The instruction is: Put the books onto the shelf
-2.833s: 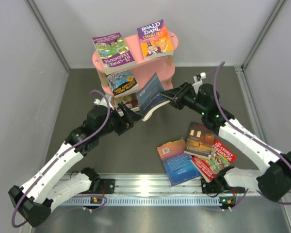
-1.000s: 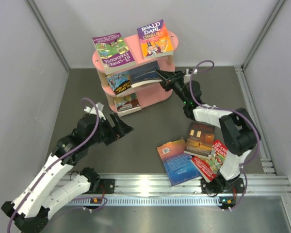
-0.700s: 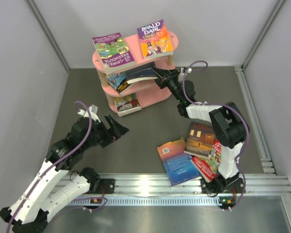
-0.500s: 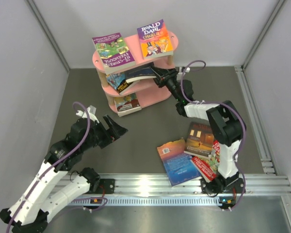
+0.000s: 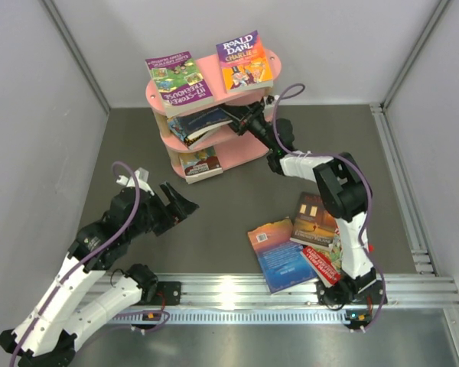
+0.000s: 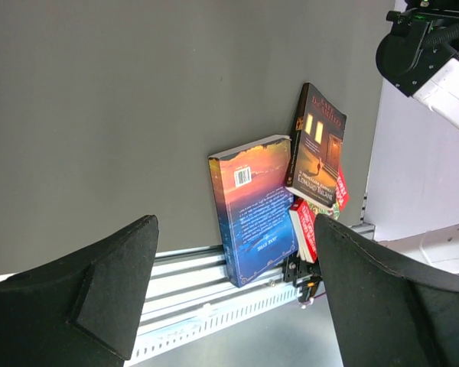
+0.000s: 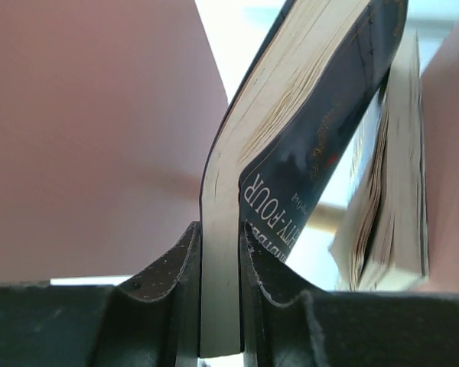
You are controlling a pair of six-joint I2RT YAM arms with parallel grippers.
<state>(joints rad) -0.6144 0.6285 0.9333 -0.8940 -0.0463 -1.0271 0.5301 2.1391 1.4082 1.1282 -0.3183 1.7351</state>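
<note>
Right wrist view settles the step: the right tool is pinching a dark paperback by one edge, pages and cover squeezed between the jaws. Seen from above, that book lies partway inside the middle tier of the shelf. I judge this placement nearly finished. The next move calls for letting go and backing straight out without dragging the book along. The right arm is stretched long toward the shelf's right end. The left tool, spread and empty, hovers in front of the shelf's left side, and three loose books lie on the surface in front of the shelf.
</note>
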